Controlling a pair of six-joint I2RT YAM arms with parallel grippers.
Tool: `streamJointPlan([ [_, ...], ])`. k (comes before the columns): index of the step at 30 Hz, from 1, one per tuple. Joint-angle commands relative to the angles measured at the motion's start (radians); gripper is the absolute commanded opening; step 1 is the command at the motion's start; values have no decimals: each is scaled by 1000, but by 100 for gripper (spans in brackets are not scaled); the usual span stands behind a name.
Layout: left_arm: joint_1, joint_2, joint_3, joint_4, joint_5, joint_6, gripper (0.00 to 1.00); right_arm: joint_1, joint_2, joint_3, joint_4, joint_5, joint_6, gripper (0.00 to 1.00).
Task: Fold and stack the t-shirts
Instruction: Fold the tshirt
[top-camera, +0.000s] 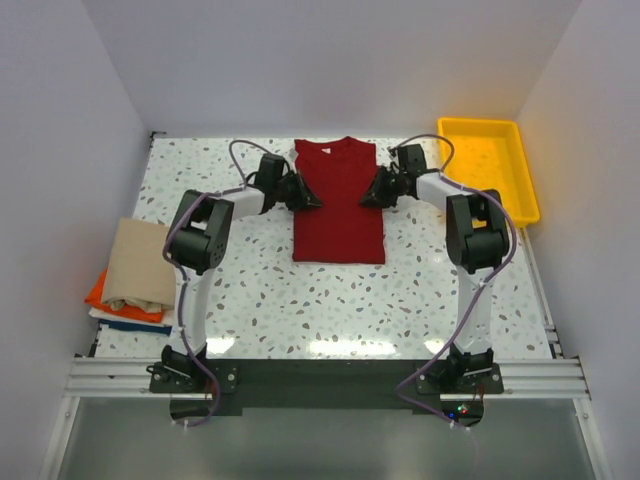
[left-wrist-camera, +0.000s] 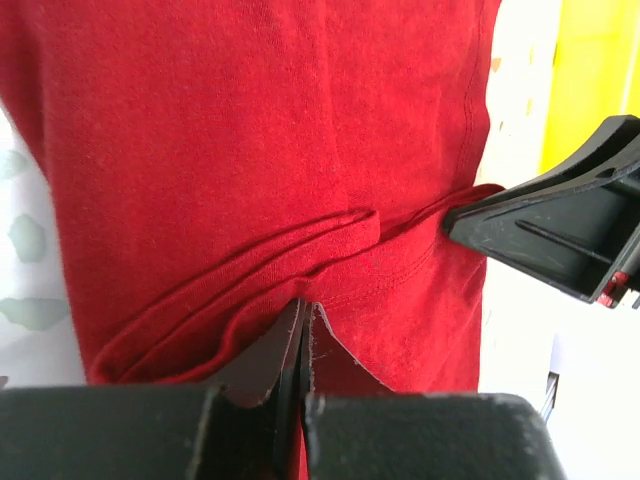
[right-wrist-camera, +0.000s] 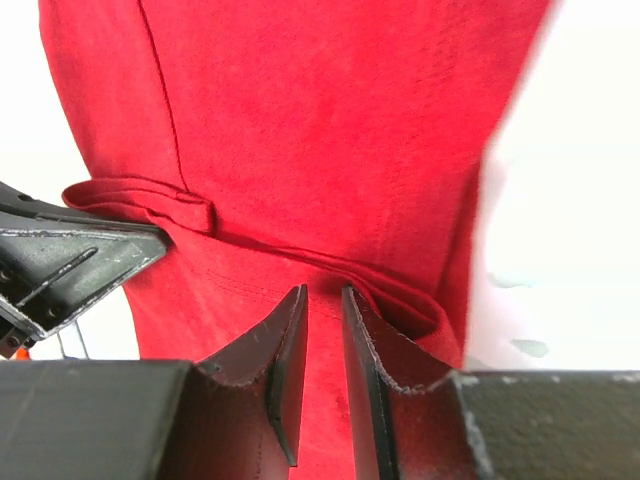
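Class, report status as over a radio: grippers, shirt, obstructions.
Left gripper shut on red shirt, left side. Right gripper opening over right side. Shirt lies flat. Nothing in the way.

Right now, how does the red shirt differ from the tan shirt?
The red shirt lies in the middle, pinched by the left gripper; the tan shirt tops the pile at the left, untouched. The red shirt is longer, the tan shirt folded smaller. Both lie flat.

The folded orange t-shirt (top-camera: 97, 291) and folded blue t-shirt (top-camera: 133, 325) lie mostly hidden under the folded tan t-shirt (top-camera: 143, 262), only their edges showing. The dark red short-sleeved t-shirt (top-camera: 339, 205) runs off both wrist pictures and is blurred at the right wrist view's right side. The right claw (right-wrist-camera: 322, 295) pinches no cloth.
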Motion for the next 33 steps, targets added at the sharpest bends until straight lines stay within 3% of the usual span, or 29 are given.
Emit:
streamJointPlan([
  [1,27,10,-18,17,-23,13,2,-28,16,14,3,22,-8,26],
  [8,53,-31,-34,62,15,5,5,-67,23,35,-10,-42,3,28],
  [11,76,-54,-30,92,53,2,11,-85,11,43,-3,-88,20,28],
  [15,101,-97,-9,100,86,2,26,-97,-32,81,-40,-93,18,33],
  [19,131,-177,-30,84,83,7,33,-97,-105,72,-48,-95,26,34],
  [21,133,-249,-88,86,55,11,43,-96,-169,29,-48,-84,29,35],
  [24,130,-342,-190,57,18,-2,48,-97,-256,-70,-40,-42,27,39],
  [27,106,-465,-374,86,-49,-47,52,-94,-384,-191,-37,-9,27,47],
  [33,-22,-668,-634,127,-226,-48,52,-56,-622,-455,-31,83,29,49],
])
